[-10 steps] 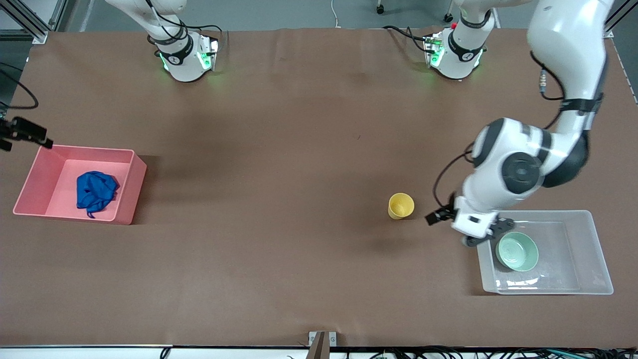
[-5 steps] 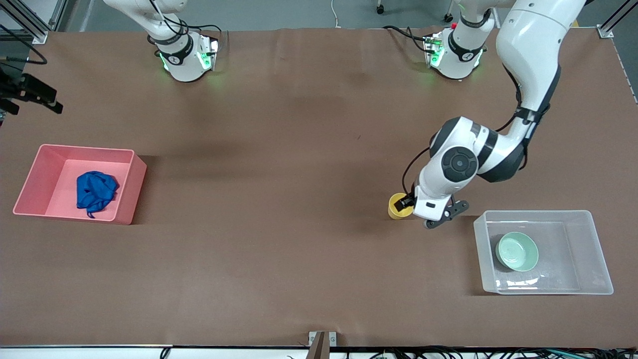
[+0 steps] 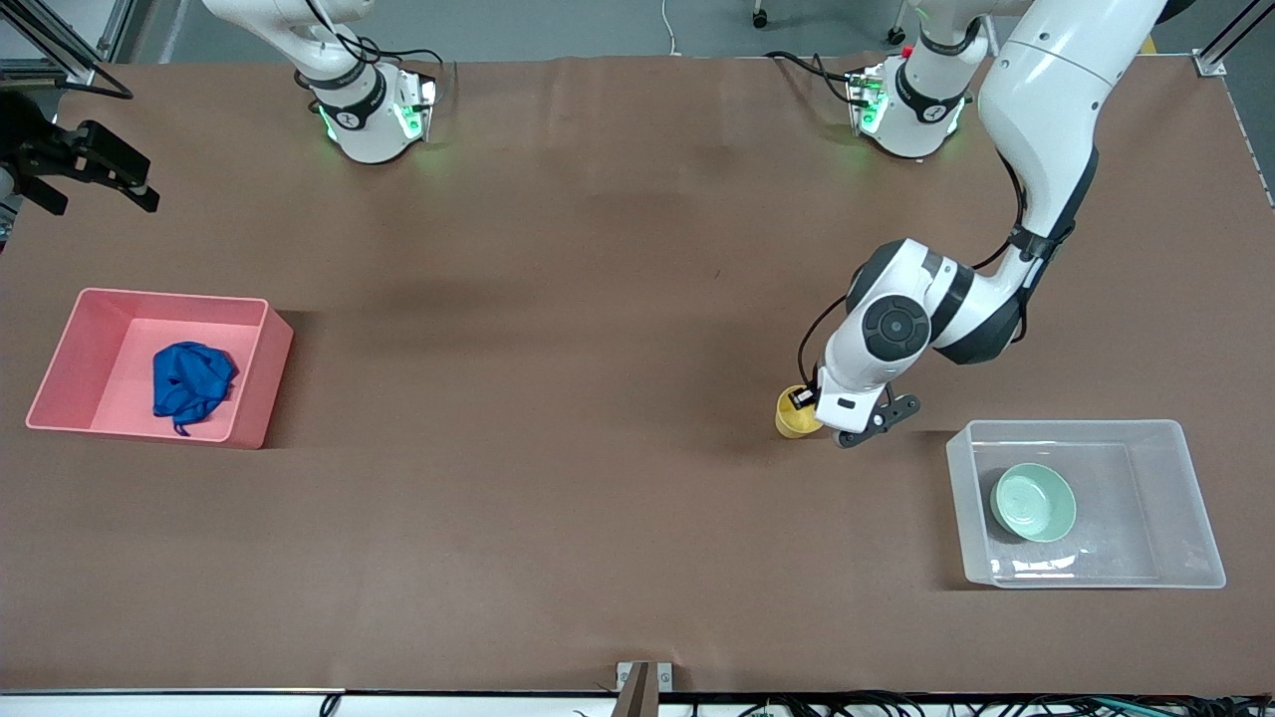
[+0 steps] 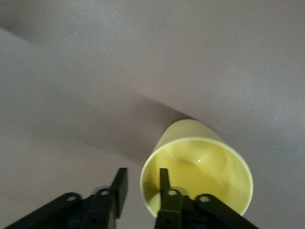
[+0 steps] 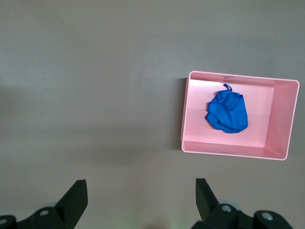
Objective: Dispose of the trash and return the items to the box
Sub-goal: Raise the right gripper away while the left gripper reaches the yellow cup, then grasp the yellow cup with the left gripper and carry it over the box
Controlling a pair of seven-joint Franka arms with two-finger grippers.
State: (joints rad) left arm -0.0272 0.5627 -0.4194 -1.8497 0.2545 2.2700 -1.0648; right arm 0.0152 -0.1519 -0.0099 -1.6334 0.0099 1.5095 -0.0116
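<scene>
Right now your left tool (image 4: 140, 191) is closing on the yellow cup's (image 4: 198, 169) rim on the worktop (image 3: 598, 299) beside the clear box (image 3: 1190, 498); that thin grip could slip. Right tool (image 5: 140, 191) is moving, wide open

A wide table (image 3: 558, 518) fills nearly the whole room from where I stand, covered in a plain brown, matte sheet that shows a faint crease line running along its length near the top edge. The light is even and soft, leaving only dull shadows on the covering. Past the table's upper edge lies a grey floor (image 3: 558, 25), with a white cable (image 3: 671, 30) trailing across it and a caster wheel (image 3: 761, 17) nearby. Aluminium frame posts (image 3: 60, 40) stand at the corners. Along the near edge, black cables (image 3: 896, 702) bunch together beside a small metal bracket (image 3: 643, 679).
</scene>
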